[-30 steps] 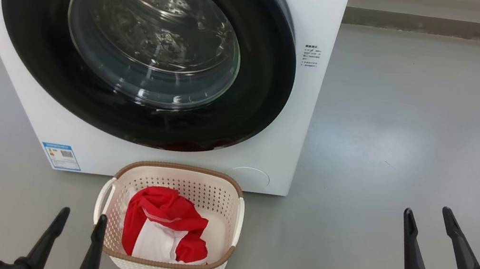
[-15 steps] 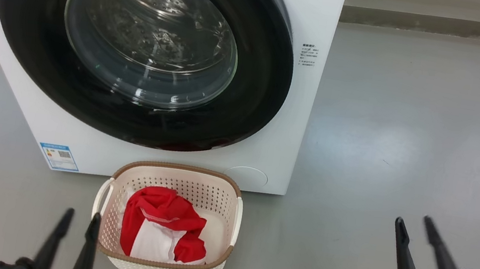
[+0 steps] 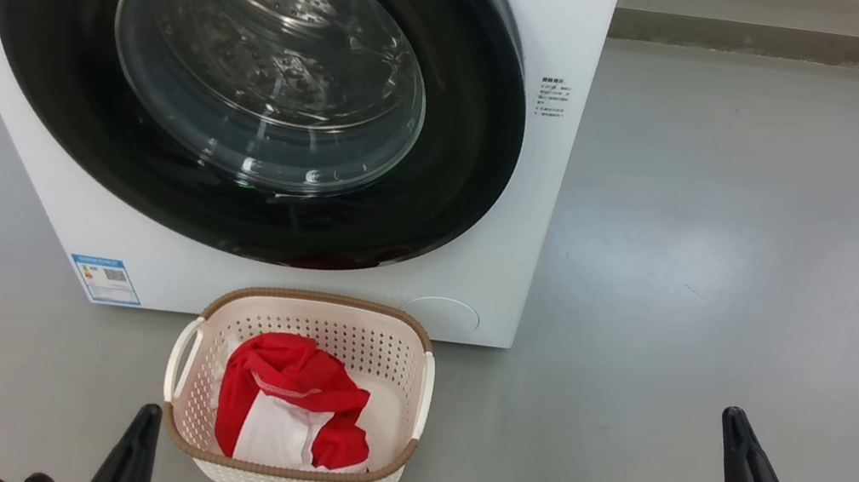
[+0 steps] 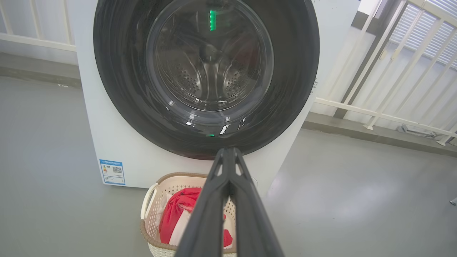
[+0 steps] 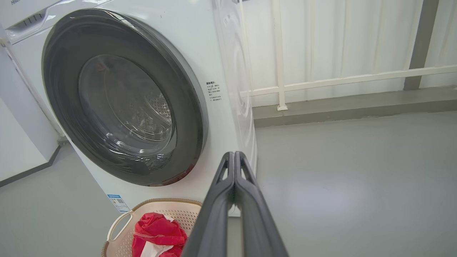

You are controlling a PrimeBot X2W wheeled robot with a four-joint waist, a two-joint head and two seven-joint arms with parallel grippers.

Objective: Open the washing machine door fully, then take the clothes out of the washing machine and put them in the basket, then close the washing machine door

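**Task looks done: both end effectors shut and empty**

- **Near left:** the left end effector has its fingers pressed together and holds nothing. It sits low, just beside the near-left corner of the basket.
- **Near right:** the right end effector is the same, closed on nothing. It is over bare floor, well apart from everything.
- **Middle:** the basket is on the floor just in front of the washing machine. The red-and-white clothes are inside it, below the rim.
- **Far:** the washing machine door looks flush with the front. The drum seen through the glass looks empty, but glare makes that uncertain.

Risks:
- A left-arm swing to the right would clip the basket and shove it, because it is light plastic.
- I can't tell whether the door is latched. If it is only pushed to, it could drift open.
- A small garment low in the drum could be hidden by reflections.
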